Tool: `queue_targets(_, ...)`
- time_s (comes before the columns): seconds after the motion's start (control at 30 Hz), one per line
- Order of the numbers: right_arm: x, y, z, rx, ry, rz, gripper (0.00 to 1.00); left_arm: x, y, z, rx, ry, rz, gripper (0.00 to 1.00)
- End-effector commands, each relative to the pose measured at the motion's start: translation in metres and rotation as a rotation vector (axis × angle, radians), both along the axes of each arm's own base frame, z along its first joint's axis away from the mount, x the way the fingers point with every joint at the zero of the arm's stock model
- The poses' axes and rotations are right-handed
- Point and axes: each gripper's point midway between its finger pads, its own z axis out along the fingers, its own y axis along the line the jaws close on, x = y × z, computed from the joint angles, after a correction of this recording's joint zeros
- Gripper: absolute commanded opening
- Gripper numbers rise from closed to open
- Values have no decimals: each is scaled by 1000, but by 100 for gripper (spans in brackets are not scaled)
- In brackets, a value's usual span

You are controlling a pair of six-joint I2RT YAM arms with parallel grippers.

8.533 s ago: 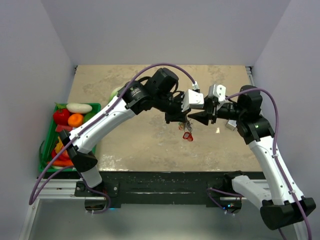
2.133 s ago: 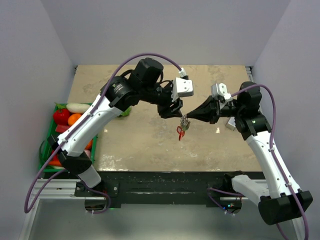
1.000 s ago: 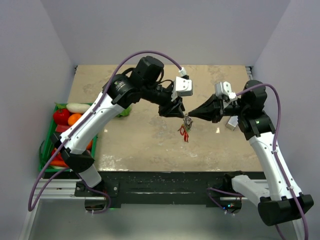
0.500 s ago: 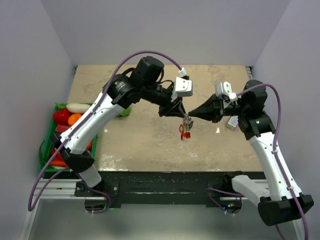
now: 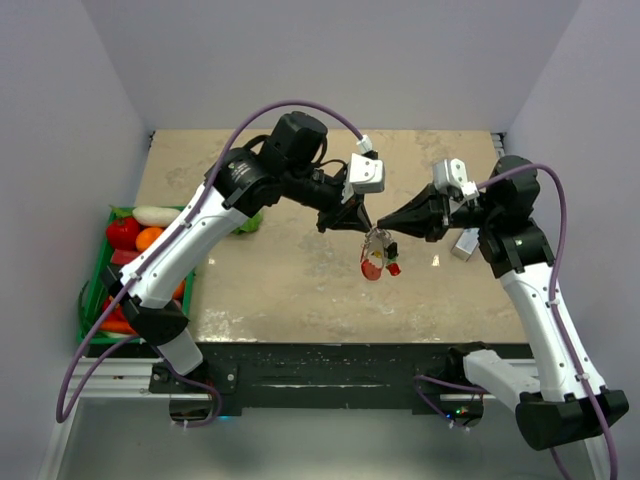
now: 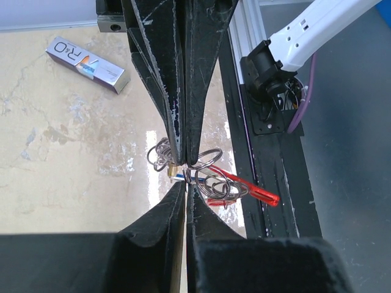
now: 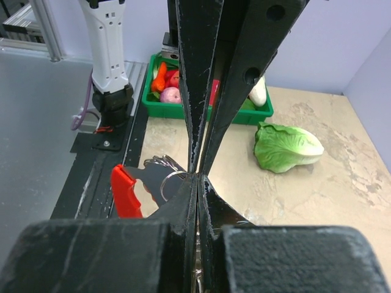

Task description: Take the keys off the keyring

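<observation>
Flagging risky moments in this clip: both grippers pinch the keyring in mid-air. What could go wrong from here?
1. The left gripper and right gripper pinch the thin keyring tip to tip; a pull could slip it free onto the table.
2. Its wire loops look tangled with the red fob, so whatever slides off may snag.

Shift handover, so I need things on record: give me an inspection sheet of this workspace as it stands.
Surface: beige marbled tabletop, glossy.
Job's things: keyring held in the air above the table; keys not yet off it.
Clutter: lettuce, small box, green bin of toy produce beside the left edge.
Grippers: left jaws and right jaws both shut on the keyring, tip to tip.
Cables: purple cables arch over both arms, away from the keys.
Surroundings: pale walls on three sides; black rail at the near edge.
</observation>
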Motion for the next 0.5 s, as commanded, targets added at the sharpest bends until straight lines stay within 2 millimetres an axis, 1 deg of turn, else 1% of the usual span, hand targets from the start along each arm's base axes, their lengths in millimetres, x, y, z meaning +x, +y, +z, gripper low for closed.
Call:
queue_targets(0.0, 0, -1, 29, 27, -93, -7, 0, -7, 1, -1, -4, 22, -32, 8)
queue_targets(0.27, 3, 0, 35, 44, -78, -14, 0, -16, -3, 0, 0, 6, -51, 10)
queue_targets(0.37, 3, 0, 31, 42, -69, -12, 0, -13, -4, 7, -17, -8, -31, 14)
queue_targets(0.47, -3, 0, 22, 34, -57, 16, 0, -7, -4, 16, -35, -28, 6, 23)
